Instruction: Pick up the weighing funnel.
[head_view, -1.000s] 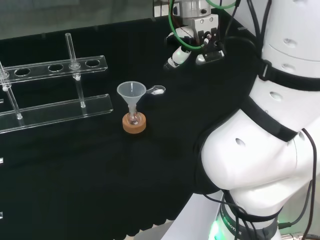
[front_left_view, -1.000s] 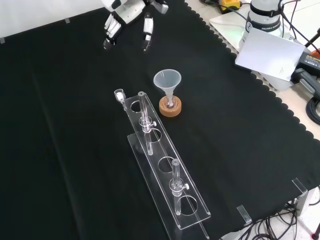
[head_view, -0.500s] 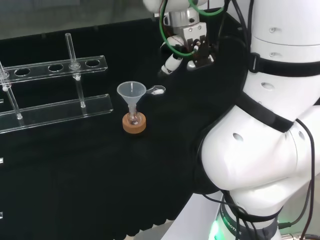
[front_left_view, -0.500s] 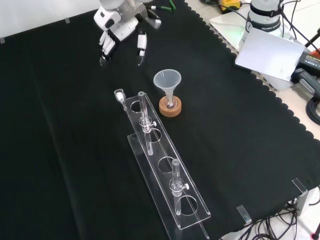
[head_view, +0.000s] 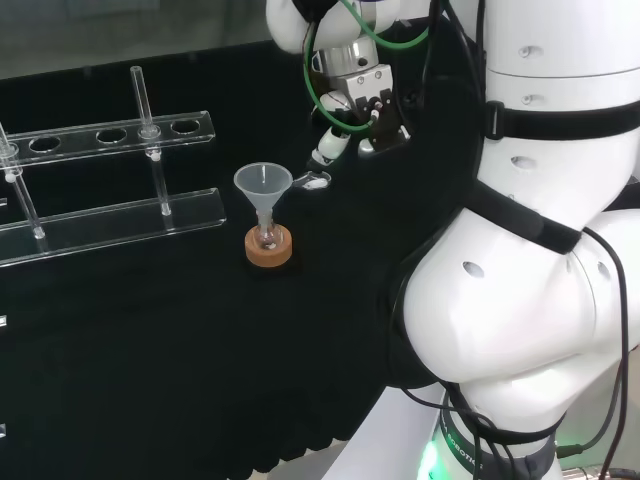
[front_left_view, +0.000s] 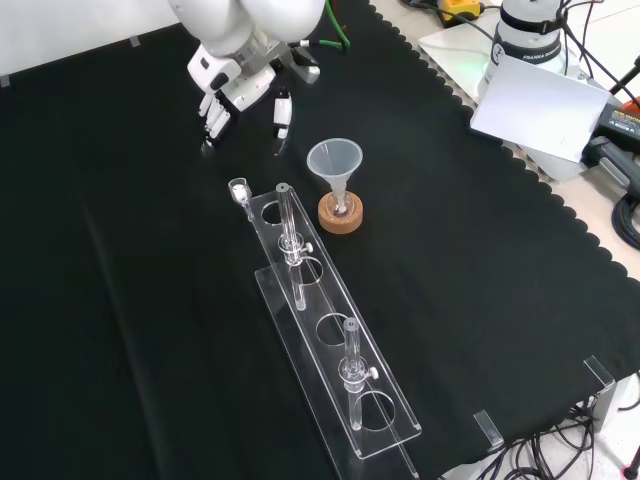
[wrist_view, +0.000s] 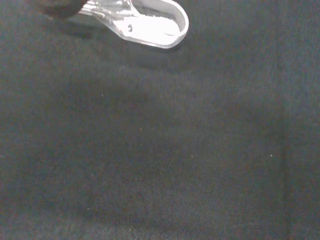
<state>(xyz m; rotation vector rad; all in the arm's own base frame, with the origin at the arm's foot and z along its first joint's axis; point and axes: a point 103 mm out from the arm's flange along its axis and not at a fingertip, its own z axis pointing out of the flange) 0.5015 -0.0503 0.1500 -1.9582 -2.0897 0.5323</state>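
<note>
The weighing funnel (head_view: 315, 181) is a small clear scoop lying on the black cloth just right of the big funnel in the head view. In the front view the weighing funnel (front_left_view: 239, 187) lies at the far end of the clear rack. The wrist view shows the weighing funnel (wrist_view: 150, 22) close up, flat on the cloth. My hand (head_view: 352, 98) hangs above and slightly right of it in the head view, fingers pointing down, relaxed and apart, holding nothing. Seen from the front, the hand (front_left_view: 240, 80) is a short way beyond the scoop.
The big funnel (head_view: 263, 186) stands in a small flask on a cork ring (head_view: 268, 248). A clear rack (front_left_view: 330, 330) with upright glass tubes runs toward the cloth's near edge in the front view. A white box (front_left_view: 535, 105) sits off the cloth's scalloped edge.
The hand has come down and moved left in the head view, nearer to the weighing funnel. The scoop, big funnel and rack have stayed put.
</note>
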